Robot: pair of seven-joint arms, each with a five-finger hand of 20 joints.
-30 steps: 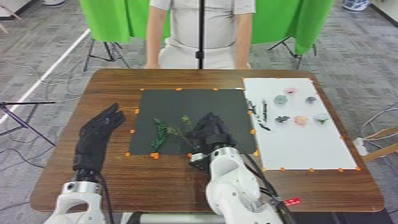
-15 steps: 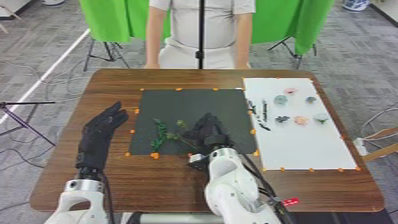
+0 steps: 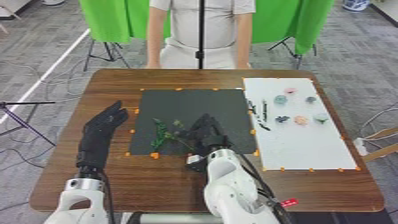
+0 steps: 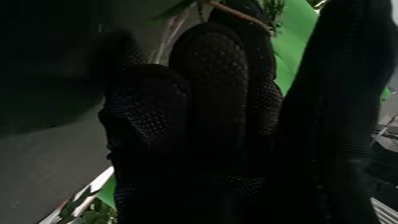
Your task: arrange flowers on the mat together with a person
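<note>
- Green, slim sprig (image 3: 176,123) lies on the dark mat (image 3: 200,100), close by the right hand's 9 to 10 o'clock side; its long axis slants roughly from 11 o'clock at the leafy tip to 5 at the stem foot.
- Fuller green sprig (image 3: 161,132) lies farther out towards 9 o'clock, its axis near 12 to 6, so the two stems draw together at the tips and spread at the near end.
- Right hand (image 3: 210,134) is much the nearer one, low over the mat, fingers pointing to 12 and fairly straight, though I read it as mostly closed; in the wrist view a thin brown stem (image 4: 242,13) crosses by the fingertips.
- Coming move, as I judge it: a small sideways nudge or a clean withdrawal towards 4 o'clock, as a sweep to 9 could push one stem over the other.
- Left hand (image 3: 103,122) is open, beyond the mat's 9 o'clock edge, fingers towards 1.
- White mat (image 3: 311,150) adjoins at 3 o'clock, its loose flower heads (image 3: 301,120) lying around the right hand's 2 o'clock.
</note>
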